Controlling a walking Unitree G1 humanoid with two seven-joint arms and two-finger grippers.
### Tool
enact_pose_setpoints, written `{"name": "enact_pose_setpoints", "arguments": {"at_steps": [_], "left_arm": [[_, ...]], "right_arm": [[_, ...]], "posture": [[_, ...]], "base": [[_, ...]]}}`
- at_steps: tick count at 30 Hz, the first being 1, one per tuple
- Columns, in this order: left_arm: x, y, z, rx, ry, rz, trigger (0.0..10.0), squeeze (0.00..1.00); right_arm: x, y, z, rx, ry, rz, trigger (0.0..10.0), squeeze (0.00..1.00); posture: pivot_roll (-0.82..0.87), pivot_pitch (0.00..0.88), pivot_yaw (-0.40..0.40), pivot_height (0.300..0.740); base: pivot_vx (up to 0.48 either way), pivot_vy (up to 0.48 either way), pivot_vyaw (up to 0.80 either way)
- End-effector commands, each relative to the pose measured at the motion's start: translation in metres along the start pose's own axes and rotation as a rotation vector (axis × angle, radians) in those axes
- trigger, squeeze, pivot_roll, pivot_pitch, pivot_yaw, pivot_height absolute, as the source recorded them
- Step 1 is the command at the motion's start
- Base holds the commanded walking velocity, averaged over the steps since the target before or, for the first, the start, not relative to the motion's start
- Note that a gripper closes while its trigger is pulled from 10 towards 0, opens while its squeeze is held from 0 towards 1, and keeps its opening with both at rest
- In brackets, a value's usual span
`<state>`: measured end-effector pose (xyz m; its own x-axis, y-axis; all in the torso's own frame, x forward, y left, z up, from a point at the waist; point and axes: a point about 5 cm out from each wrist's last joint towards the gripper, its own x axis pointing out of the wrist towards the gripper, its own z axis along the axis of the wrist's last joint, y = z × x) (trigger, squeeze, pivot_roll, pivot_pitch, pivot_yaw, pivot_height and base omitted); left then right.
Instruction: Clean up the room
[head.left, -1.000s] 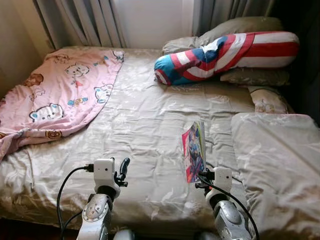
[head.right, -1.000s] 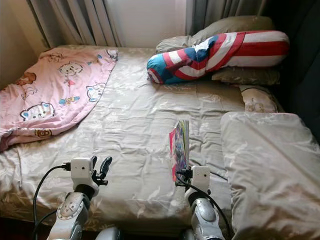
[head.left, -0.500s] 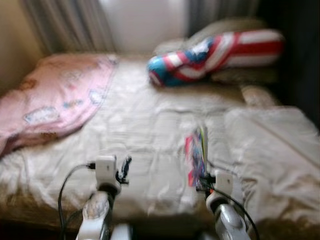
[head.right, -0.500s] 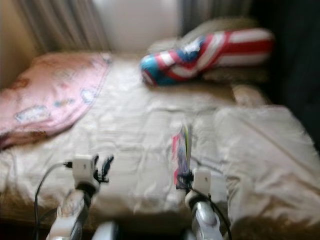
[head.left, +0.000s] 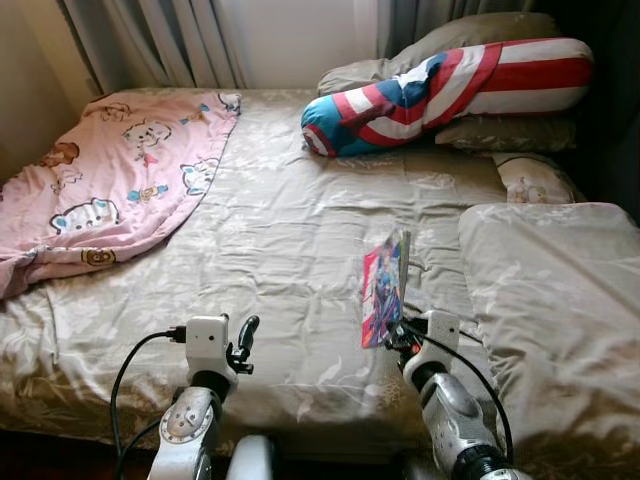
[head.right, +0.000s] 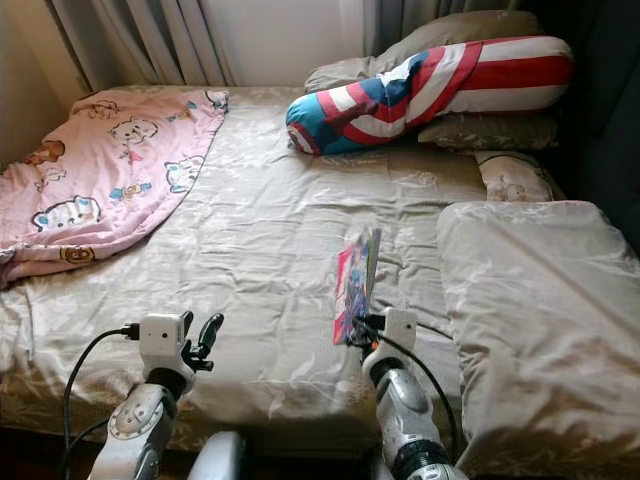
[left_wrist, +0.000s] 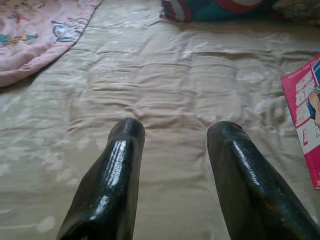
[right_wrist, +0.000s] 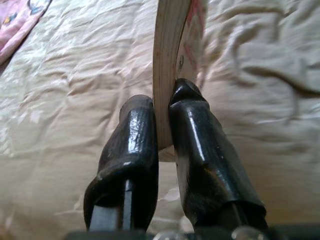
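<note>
Over the near edge of the bed: the magazine (head.left: 384, 290) was up off the quilt, held on edge at about 5 o'clock in the head view, colourful cover facing the robot's left.

Magazine's long axis: stood mostly upright, rising from the fingers, so it stuck up above the hand like a paddle. It looked a bit floppy, pages bowing slightly in the wrist view.

Right gripper (right_wrist: 165, 122): pinching the magazine's near edge, both black fingers pressed flat on either side of the page block. Grip looked snug but it only had the very end of it.

Left gripper (left_wrist: 175, 137): spread apart with nothing between the fingers, hovering over bare quilt at about 7 o'clock. The magazine's pink corner was off to its right, near but not touching.

Which arm is nearer: obviously the right, it's already got the thing. My guess is the left isn't needed for this one.

Bed (head.left: 280, 240): beige quilt, mostly bare in the middle. Pink cartoon blanket (head.left: 110, 185) bunched at 10 o'clock, stars-and-stripes bolster (head.left: 450, 90) at 1 o'clock leaning on the pillows (head.left: 500, 132), folded beige duvet (head.left: 550, 300) at 3 o'clock.

Where it's at, I reckon: magazine picked up, not yet put anywhere. Next move probably means laying it down flat on the quilt, and that tall free end could flap or slip if it swings fast.
</note>
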<state>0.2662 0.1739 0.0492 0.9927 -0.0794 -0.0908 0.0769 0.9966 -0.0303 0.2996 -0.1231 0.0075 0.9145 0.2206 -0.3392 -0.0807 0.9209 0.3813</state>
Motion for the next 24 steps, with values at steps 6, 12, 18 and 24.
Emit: {"name": "enact_pose_setpoints", "arguments": {"at_steps": [6,12,18,24], "left_arm": [[-0.014,0.008,0.0,0.02,0.02,0.007,10.0,0.0],[-0.025,0.013,0.0,0.033,0.04,0.012,10.0,0.0],[-0.035,0.017,0.002,0.045,0.062,0.013,10.0,0.0],[-0.039,0.018,0.005,0.05,0.072,0.014,10.0,0.0]], "right_arm": [[0.004,0.0,-0.002,0.114,0.053,-0.022,10.0,0.0],[-0.001,-0.012,-0.008,0.125,0.086,-0.091,10.0,0.0],[-0.004,-0.022,-0.011,0.145,0.097,-0.144,10.0,0.0],[-0.005,-0.023,-0.012,0.145,0.108,-0.15,10.0,0.0]], "posture": [[0.08,0.123,0.07,0.641],[0.1,0.152,0.08,0.641],[0.12,0.182,0.093,0.641],[0.13,0.197,0.104,0.641]], "base": [[0.0,0.0,0.0],[0.0,0.0,0.0],[0.0,0.0,0.0],[0.0,0.0,0.0]]}}
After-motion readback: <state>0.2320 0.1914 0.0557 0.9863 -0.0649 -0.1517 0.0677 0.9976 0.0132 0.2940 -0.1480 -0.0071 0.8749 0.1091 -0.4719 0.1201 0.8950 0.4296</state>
